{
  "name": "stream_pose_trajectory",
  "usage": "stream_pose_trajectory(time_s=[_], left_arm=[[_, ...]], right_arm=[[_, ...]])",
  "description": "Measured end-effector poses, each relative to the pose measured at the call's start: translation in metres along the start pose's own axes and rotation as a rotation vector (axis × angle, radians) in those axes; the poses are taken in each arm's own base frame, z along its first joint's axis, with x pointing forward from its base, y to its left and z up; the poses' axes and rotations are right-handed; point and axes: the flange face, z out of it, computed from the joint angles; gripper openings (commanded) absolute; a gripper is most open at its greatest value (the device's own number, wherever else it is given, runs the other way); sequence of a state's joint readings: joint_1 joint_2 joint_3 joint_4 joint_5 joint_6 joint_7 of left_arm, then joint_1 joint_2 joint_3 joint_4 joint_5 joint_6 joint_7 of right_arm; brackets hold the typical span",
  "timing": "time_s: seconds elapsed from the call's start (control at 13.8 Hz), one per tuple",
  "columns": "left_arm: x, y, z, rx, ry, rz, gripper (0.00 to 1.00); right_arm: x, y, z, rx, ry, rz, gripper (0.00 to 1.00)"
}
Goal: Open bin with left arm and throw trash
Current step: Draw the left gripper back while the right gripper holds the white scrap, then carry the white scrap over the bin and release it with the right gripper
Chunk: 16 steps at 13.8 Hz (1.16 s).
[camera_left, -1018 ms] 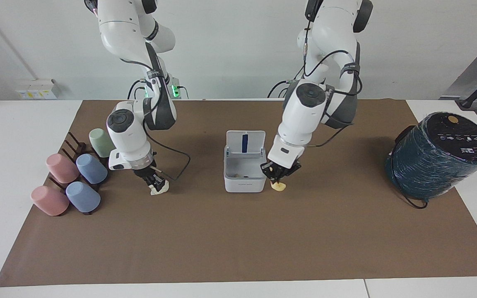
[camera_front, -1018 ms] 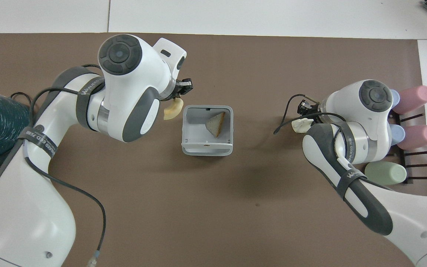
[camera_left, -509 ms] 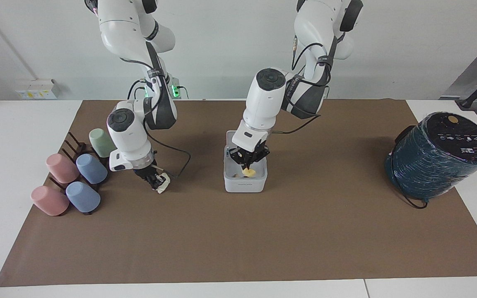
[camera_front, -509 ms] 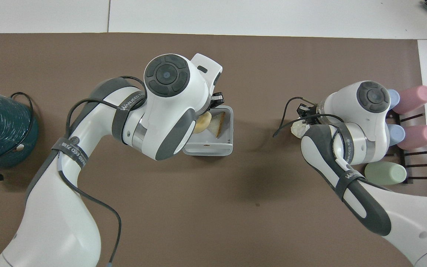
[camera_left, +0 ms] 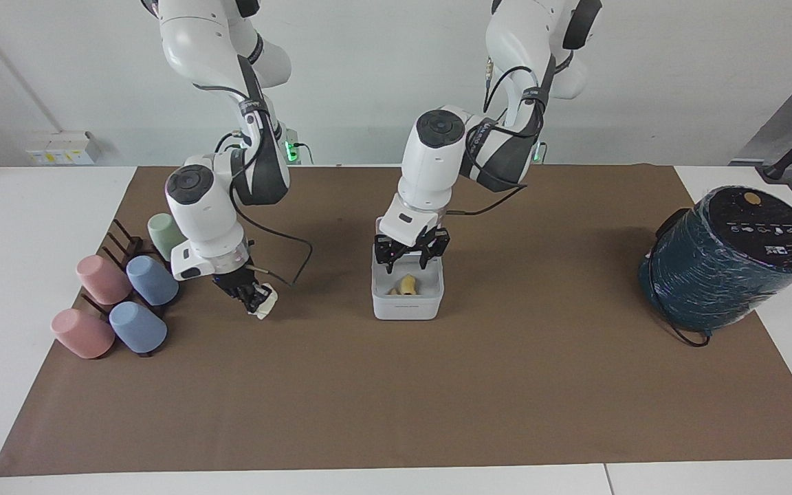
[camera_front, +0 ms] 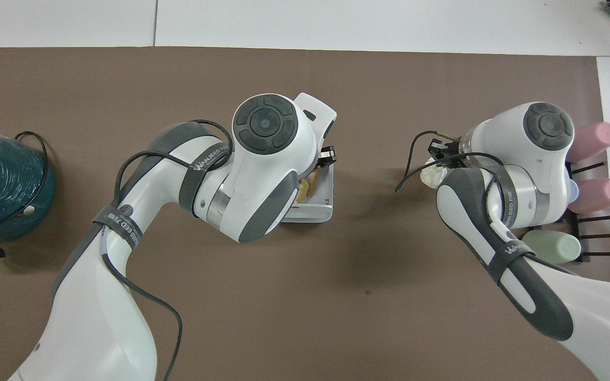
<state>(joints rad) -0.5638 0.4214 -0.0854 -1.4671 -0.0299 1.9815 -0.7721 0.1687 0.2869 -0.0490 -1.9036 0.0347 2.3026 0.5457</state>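
Your left gripper [camera_left: 410, 256] hangs over the open bin [camera_left: 407, 303], fingers apart, empty; the yellow crescent [camera_left: 406, 284] lies inside. Your right gripper [camera_left: 253, 300] is clamped on the white wad [camera_left: 265, 302], just off the brown mat [camera_left: 396, 385], near the cup rack [camera_left: 124, 289]. The wad looks soft and light, so pinch mid-body and don't crush. The mat is flat, with open room between wad and bin.
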Motion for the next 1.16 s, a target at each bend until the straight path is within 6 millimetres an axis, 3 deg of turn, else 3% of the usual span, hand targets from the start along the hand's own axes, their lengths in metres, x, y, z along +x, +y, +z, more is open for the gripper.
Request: stream_pose_trajectory(time_s=[0.15,0.22,0.51,0.65,0.87,1.16], left_arm=[[0.02,-0.018,-0.025,0.008,0.002,-0.034,0.88],[0.036,-0.037,-0.042,0.018,-0.003,-0.042,0.88],[0.093,-0.15,-0.102,0.076,-0.071,0.026,0.88],[0.112,-0.205,-0.13,0.079,-0.066,0.068,0.88],[0.123,-0.264,-0.157,0.09,-0.062,0.137,0.88],[0.112,-0.291,-0.194,0.087,-0.036,0.223,0.88]], right_arm=[[0.006,-0.005,-0.017,0.019,0.029,-0.01,0.0],[0.01,-0.009,-0.032,0.03,0.043,-0.015,0.0],[0.015,-0.045,-0.108,0.083,0.095,-0.057,0.0],[0.011,-0.067,-0.135,0.12,0.123,-0.089,0.0],[-0.013,-0.109,-0.16,0.193,0.121,-0.108,0.0],[-0.053,-0.162,-0.168,0.273,0.125,-0.096,0.0]])
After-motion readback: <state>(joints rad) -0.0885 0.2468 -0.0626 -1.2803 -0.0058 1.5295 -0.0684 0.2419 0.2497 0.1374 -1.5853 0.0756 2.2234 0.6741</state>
